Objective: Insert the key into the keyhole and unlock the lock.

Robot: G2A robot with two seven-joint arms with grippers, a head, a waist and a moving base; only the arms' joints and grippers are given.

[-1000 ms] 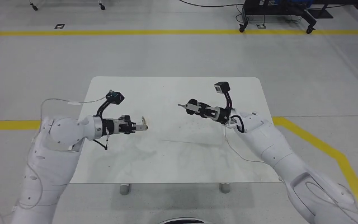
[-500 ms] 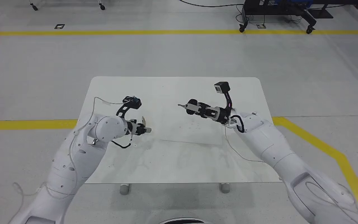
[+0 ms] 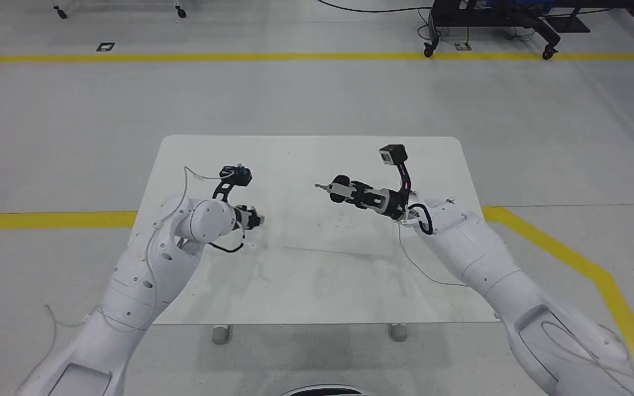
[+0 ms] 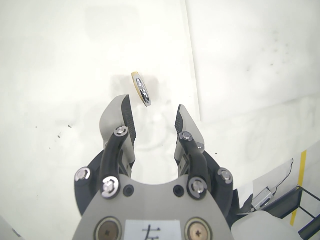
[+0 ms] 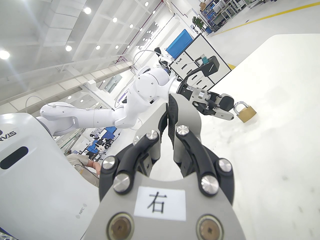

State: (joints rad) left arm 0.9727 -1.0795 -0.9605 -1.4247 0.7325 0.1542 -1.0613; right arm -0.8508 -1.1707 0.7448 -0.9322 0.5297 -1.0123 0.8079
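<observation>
- You had not yet got the key (image 3: 320,185) into the keyhole. Inserting and turning were both left to do, so I judged the task barely begun.
- The lock (image 5: 246,113) stood on the table (image 3: 297,287) with its shackle (image 5: 240,104) up, just ahead of the fingertips of your left gripper (image 4: 153,106) and touching neither of them.
- That gripper's fingers were well apart and held nothing. The lock sat nearer one finger than centred on the gap.
- Your right gripper (image 5: 170,101) had its fingers pressed together. From above, a thin sliver poked out past its tips, which I took for the key. From its own wrist the key was hidden.
- The right gripper hung over the table, well apart from the lock, with its tips pointed toward the left gripper.
- The shackle looked closed as far as I could tell, and I could not see the keyhole.
- By my reckoning you had these steps left: steady the lock, bring the key across, line it up, insert it and turn.
</observation>
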